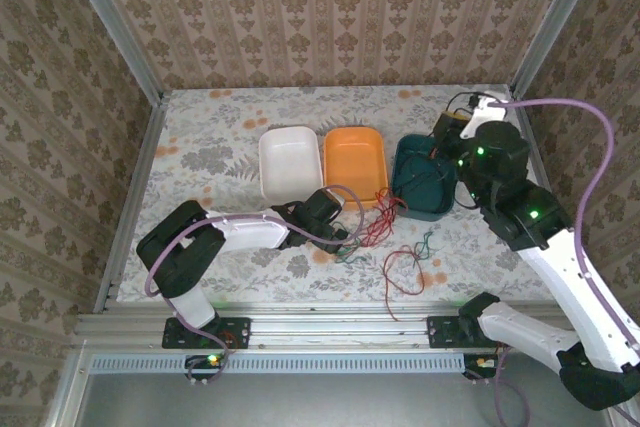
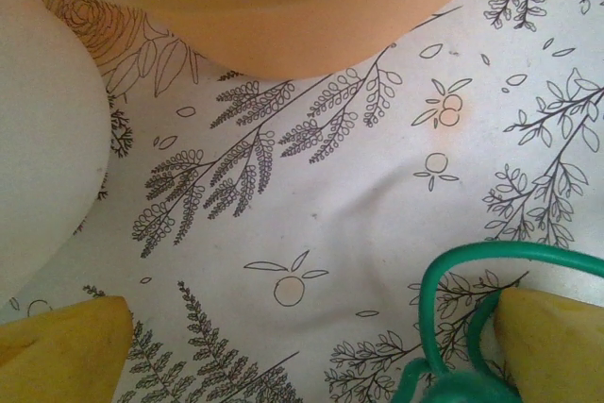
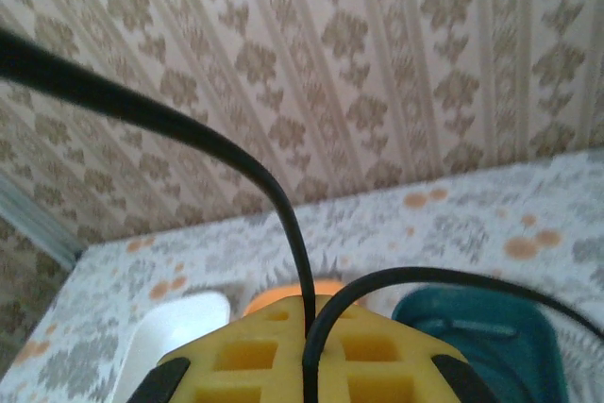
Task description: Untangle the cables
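Left pincer (image 2: 302, 351) hangs wide open low over the surface (image 2: 377, 186), one finger right beside a loop of green cable (image 2: 491, 254), so it looks lined up to grab that out of the heap. Right pincer (image 3: 310, 351) is clamped on a black cable (image 3: 189, 125), up by the teal bin (image 1: 422, 179), probably to pull that strand clear. Red cable (image 1: 400, 269) sprawls near the front edge, with green strands mixed in.
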`<state>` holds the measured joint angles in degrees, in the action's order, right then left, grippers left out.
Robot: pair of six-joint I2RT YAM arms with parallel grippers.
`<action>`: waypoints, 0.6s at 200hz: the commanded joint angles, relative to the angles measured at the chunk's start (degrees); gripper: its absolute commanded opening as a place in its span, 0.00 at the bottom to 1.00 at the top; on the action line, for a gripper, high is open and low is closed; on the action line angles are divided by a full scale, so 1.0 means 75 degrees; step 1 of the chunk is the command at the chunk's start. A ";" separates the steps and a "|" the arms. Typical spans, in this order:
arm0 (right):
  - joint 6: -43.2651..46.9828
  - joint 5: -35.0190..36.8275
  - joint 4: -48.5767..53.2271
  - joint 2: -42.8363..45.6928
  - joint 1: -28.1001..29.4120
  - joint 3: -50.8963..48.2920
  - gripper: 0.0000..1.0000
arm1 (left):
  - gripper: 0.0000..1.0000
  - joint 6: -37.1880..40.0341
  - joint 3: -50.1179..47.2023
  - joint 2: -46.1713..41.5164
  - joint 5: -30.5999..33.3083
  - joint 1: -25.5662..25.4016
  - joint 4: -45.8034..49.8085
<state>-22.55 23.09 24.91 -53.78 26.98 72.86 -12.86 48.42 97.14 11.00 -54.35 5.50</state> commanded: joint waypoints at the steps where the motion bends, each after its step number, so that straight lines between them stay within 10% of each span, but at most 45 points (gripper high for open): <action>1: 0.0784 0.0362 -0.0233 0.0119 -0.0105 0.0612 0.00 | 0.94 0.0237 -0.0163 0.0401 0.0364 0.0015 0.0318; 61: 0.0959 -0.0998 0.0240 -0.0108 -0.0106 0.1078 0.00 | 0.85 0.0279 -0.0474 0.0307 0.0321 -0.0027 0.0072; 120: -0.0384 -0.2222 0.0062 -0.0073 0.0043 -0.0175 0.00 | 0.97 0.1436 -0.1203 -0.1985 -0.0167 -0.0159 -0.0701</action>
<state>-20.10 10.55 26.04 -55.07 26.57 75.20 -8.03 40.53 88.73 10.74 -55.13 1.23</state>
